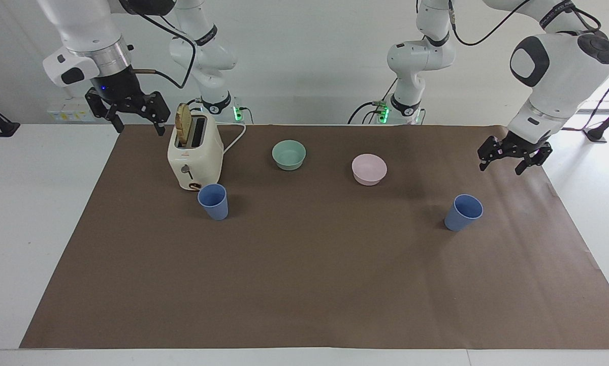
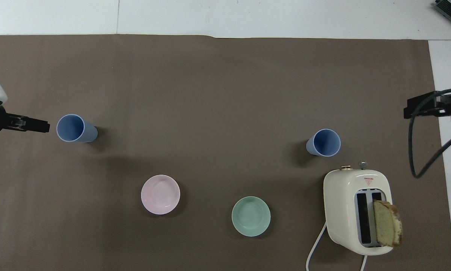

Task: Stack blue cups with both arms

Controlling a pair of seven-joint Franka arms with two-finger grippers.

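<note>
White walls back the work area, and a white table [image 1: 40,213] carries a brown paper sheet [image 1: 304,284] on which everything stands. Take the toaster [image 1: 194,156], with a slice of bread [image 1: 183,125] raised in its slot, as your landmark.

Neither cup is grasped, so judge the task to be at its approach step. One blue cup [image 1: 213,201] stands upright just beside the toaster, farther from the robots than it. The second blue cup [image 1: 463,212] stands upright well apart from the toaster, toward the left arm's end of the table. Between them, nearer to the robots, sit a green bowl [image 1: 289,154] and a pink bowl [image 1: 369,169].

The left gripper [image 1: 507,161] hangs over the sheet near the second cup, jaws wide and empty. The right gripper [image 1: 137,120] waits in the air beside the toaster, jaws wide and empty.

Expect the next move to require lowering the left gripper around the second cup's wall. Keep the cup upright during closure.
</note>
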